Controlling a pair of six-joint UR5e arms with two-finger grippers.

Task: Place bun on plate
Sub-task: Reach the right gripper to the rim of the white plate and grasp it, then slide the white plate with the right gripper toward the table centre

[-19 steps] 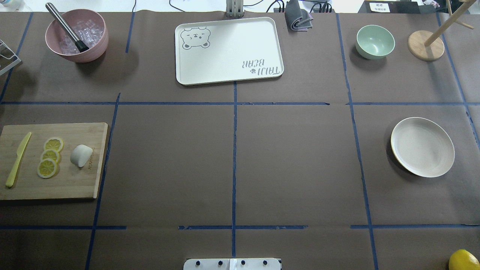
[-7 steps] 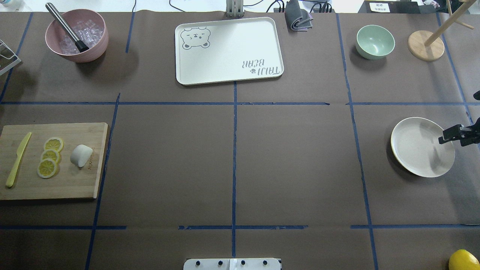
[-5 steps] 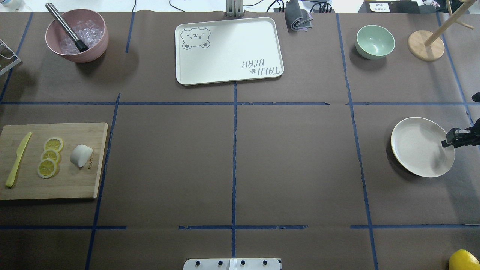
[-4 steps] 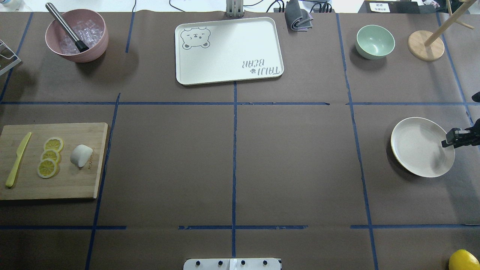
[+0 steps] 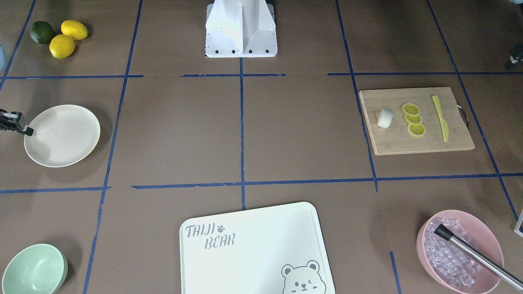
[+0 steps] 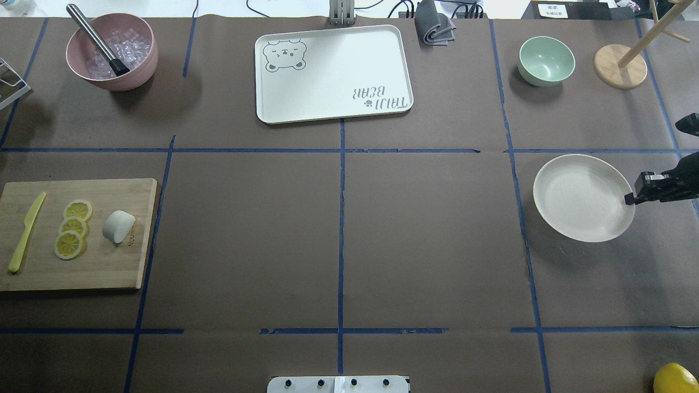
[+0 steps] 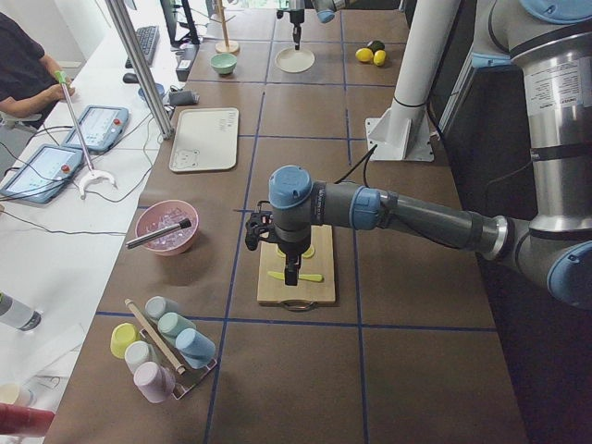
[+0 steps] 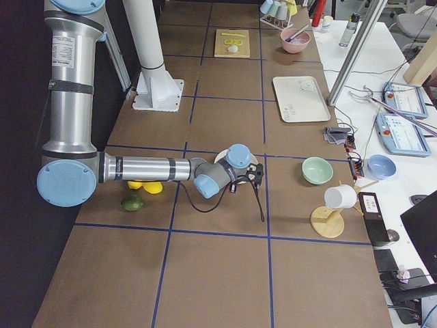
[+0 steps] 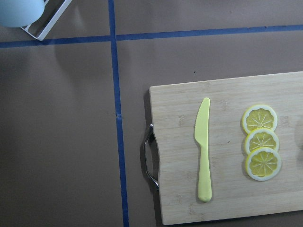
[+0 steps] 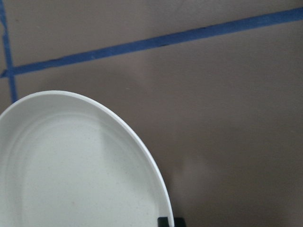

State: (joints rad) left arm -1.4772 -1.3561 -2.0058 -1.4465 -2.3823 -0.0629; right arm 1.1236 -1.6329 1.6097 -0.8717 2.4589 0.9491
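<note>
Both arms are silver-grey metal tubes joined by rounded housings with pale blue caps. Black rings mark where tube meets joint on the left arm [image 7: 407, 211], and the same on the right arm [image 8: 136, 168]. Each wrist carries black hardware: the left end effector [image 7: 291, 276] is slim and black, the right end effector [image 6: 629, 200] black with a small grey block behind its tips. A thin black cable [image 8: 258, 198] hangs by the right wrist. The white column [image 7: 424, 55] rises from a white base plate [image 5: 241, 47] edged with dark bolt heads

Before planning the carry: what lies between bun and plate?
Overhead view: cutting board edge, then bare paper with blue tape lines, from bun to plate.
</note>
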